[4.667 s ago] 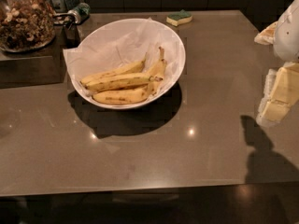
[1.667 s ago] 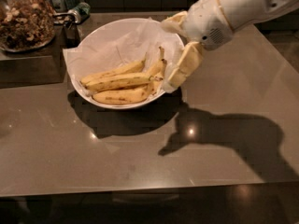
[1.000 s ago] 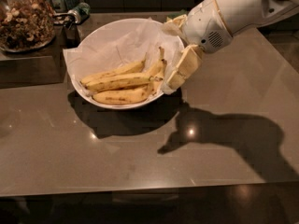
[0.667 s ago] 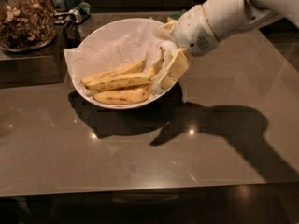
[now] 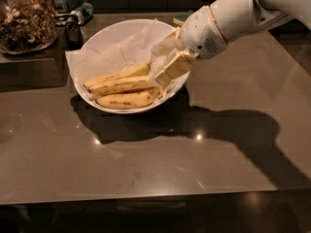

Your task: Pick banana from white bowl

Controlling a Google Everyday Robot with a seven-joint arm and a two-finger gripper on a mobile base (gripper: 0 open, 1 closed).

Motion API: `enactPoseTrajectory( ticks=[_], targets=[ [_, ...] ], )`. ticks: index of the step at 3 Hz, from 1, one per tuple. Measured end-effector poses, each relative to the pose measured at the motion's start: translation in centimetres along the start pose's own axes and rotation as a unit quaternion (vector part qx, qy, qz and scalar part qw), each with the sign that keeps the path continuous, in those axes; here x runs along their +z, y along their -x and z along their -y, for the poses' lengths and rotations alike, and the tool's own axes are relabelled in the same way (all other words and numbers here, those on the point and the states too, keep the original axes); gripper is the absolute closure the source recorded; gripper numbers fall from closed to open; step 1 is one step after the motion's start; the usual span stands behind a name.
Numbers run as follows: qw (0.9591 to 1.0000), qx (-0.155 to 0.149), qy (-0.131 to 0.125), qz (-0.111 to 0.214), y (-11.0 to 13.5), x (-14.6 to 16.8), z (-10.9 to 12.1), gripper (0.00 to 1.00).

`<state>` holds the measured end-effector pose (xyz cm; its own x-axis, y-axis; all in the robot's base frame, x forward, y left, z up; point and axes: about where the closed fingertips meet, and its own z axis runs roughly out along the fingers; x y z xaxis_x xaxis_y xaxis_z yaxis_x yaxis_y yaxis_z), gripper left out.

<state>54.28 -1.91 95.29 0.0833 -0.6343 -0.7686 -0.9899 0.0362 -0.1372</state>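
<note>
A dark, glossy table carries the white bowl toward its far left, a jar of nuts at the far left corner and a sponge by the far edge. The gripper hangs over the bowl's right side, fingers apart

Just one view. Looks down from above, from the near side of the dark surface, facing the far edge. Sits close enough to fill most of the picture with that surface. Catches the white bowl up and left of the middle, a glass jar in the top left corner, and the claw over the right side of the bowl, on an arm from the top right corner.
</note>
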Motion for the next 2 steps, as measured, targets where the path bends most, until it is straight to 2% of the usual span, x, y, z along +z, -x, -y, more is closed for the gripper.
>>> enactPoseTrajectory(
  ticks=[2],
  targets=[
    [0.9996, -0.013, 0.025, -0.006, 0.8, 2.5, 0.7, 0.35]
  ],
)
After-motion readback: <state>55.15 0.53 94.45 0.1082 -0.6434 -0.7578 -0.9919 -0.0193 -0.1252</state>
